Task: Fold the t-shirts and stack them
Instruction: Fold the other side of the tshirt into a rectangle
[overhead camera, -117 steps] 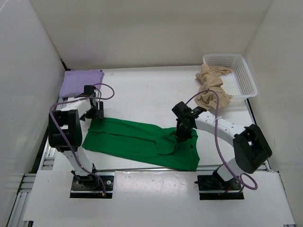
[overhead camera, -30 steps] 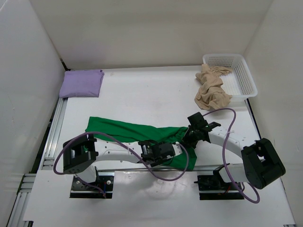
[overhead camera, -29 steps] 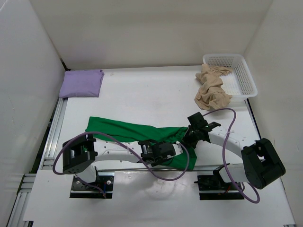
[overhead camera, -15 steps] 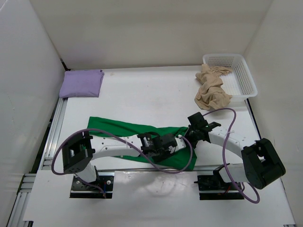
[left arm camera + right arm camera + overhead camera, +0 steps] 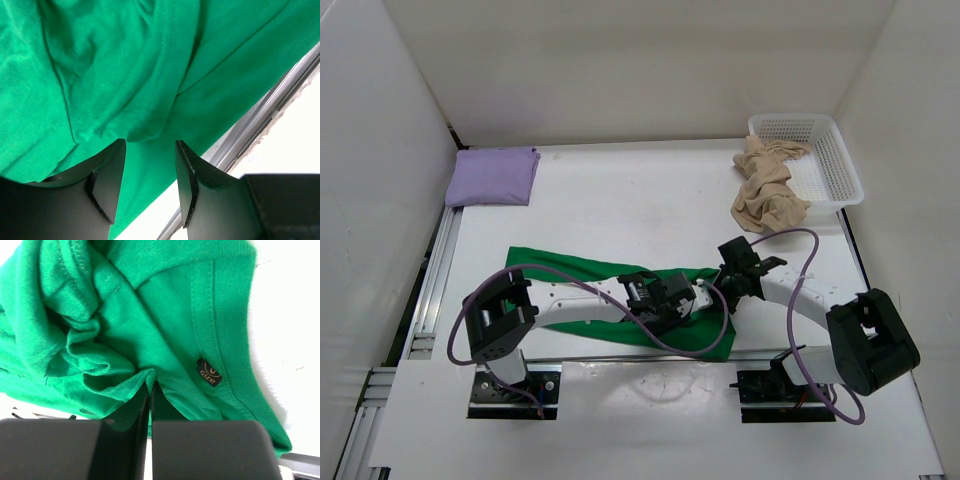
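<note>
The green t-shirt [image 5: 570, 270] lies spread along the near side of the table, bunched at its right end. My right gripper [image 5: 728, 290] is shut on a raised fold of it [image 5: 165, 315], next to the small black label [image 5: 209, 372] by the hem. My left arm lies low across the shirt, and my left gripper [image 5: 698, 300] is close beside the right one. In the left wrist view my left gripper [image 5: 150, 142] is open just above the green cloth [image 5: 125, 75], with nothing between its fingers. The lavender t-shirt [image 5: 492, 176] lies folded at the back left. The beige t-shirt [image 5: 767, 195] hangs crumpled out of the basket.
A white mesh basket [image 5: 830, 165] stands at the back right. A metal rail [image 5: 620, 355] runs along the table's near edge and shows beside the left fingers [image 5: 270, 110]. White walls close in the left, back and right sides.
My left arm has come from the lavender shirt across the green one, and in the last second its gripper shifted away from the near edge towards the right gripper. The right gripper has kept its hold.
</note>
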{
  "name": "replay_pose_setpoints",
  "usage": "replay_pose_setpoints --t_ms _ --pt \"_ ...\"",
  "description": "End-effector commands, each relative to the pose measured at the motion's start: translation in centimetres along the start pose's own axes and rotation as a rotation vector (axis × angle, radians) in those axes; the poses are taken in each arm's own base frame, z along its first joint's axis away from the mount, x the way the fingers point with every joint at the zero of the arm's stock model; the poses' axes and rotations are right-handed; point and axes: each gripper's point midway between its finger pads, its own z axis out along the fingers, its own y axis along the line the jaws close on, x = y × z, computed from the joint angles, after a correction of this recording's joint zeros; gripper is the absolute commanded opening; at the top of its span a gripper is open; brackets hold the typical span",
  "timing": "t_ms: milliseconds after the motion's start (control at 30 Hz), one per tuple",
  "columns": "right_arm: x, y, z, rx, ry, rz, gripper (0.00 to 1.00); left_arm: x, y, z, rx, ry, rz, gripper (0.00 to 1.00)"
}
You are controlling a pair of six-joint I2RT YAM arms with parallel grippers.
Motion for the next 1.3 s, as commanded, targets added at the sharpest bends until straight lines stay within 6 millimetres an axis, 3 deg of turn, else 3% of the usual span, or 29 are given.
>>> replay_pose_setpoints --t_ms 0,233,333,533,700,767,900,933,1100,1167,1267 --pt "-0.6 0.8 -0.3 -0.015 -0.007 -0.018 0.0 0.0 -0.7 -0.3 0.038 -0.011 0.002 0.55" --pt "-0.6 0.9 -0.3 -0.007 -0.002 -0.016 0.0 1.0 1.0 1.1 -0.02 0.039 -0.02 0.54" --pt "-0.6 0.8 -0.3 -0.007 -0.002 -0.025 0.0 0.7 1.3 1.0 -0.024 0.031 -0.03 0.47" --pt "-0.6 0.8 -0.3 -0.007 -0.002 -0.025 0.0 1.1 1.5 1.6 -0.037 0.053 -0.027 0.43" --pt "-0.6 0.8 -0.3 -0.007 -0.002 -0.025 0.0 0.2 1.9 1.4 -0.041 0.033 -0.038 0.36" --pt "-0.6 0.8 -0.3 -0.007 -0.002 -0.025 0.0 0.2 1.9 1.4 -0.041 0.033 -0.038 0.32" --pt "-0.6 0.8 -0.3 -0.007 -0.002 -0.025 0.0 -0.5 2.1 1.4 -0.036 0.02 -0.048 0.1" --pt "-0.6 0.8 -0.3 -0.007 -0.002 -0.025 0.0 -0.5 2.5 1.4 -0.04 0.021 -0.058 0.1" --pt "-0.9 1.2 -1.2 -0.005 -0.013 -0.035 0.0 -2.3 3.1 -0.1 -0.02 -0.044 -0.085 0.1" --pt "-0.1 0.8 -1.7 0.018 -0.01 -0.056 0.0 -2.5 2.9 -0.9 -0.009 -0.066 -0.087 0.1" --pt "1.2 0.9 -3.0 0.024 -0.028 -0.086 0.0 -0.6 2.7 -1.8 0.018 -0.03 -0.092 0.1"
